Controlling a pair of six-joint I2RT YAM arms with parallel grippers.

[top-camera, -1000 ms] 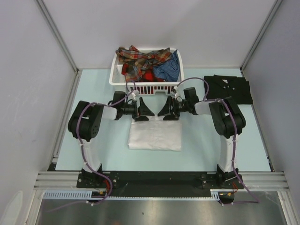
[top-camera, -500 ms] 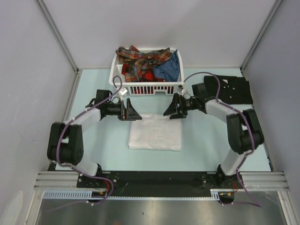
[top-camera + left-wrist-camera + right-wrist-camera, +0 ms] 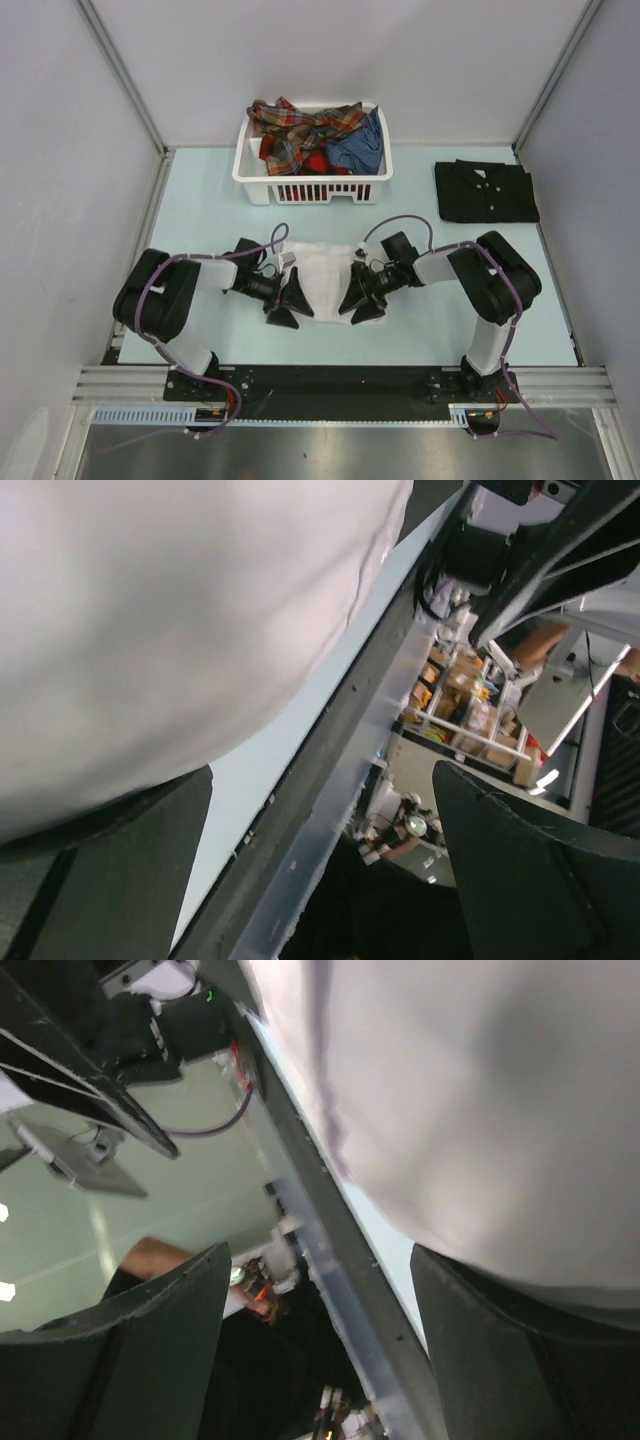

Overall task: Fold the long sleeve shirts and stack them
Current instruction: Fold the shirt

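White shirt (image 3: pixel 325 275) lies folded flat on the worktop (image 3: pixel 200 200), centre, closer to the near edge than the far one. Both arms are low over it, reaching in from either side.

Left gripper (image 3: pixel 292 305) is at the shirt's near-left corner, pointing inward. Fingers spread wide, nothing clamped between them. In the left wrist view the white shirt (image 3: pixel 170 630) fills the upper left and its edge sits right over one finger (image 3: pixel 110 880). The other finger is well off to the side, with bare worktop and the near rail in the gap.

Right gripper (image 3: pixel 355 302) is at the near-right corner, mirroring the left. Fingers also stand wide apart. In the right wrist view the shirt (image 3: pixel 480 1090) takes the upper right and its edge lies over one finger (image 3: pixel 530 1360). The other finger is clear of the cloth. Can't tell whether either lower finger is actually under the fabric or just beside it.

Black shirt (image 3: pixel 487 191) is folded flat near the far-right corner, well apart from both grippers.

White slatted basket (image 3: pixel 315 190) sits at the middle of the far edge. Plaid shirts (image 3: pixel 300 125) are heaped loose in it, with a blue shirt (image 3: pixel 360 148) bunched at its right end.
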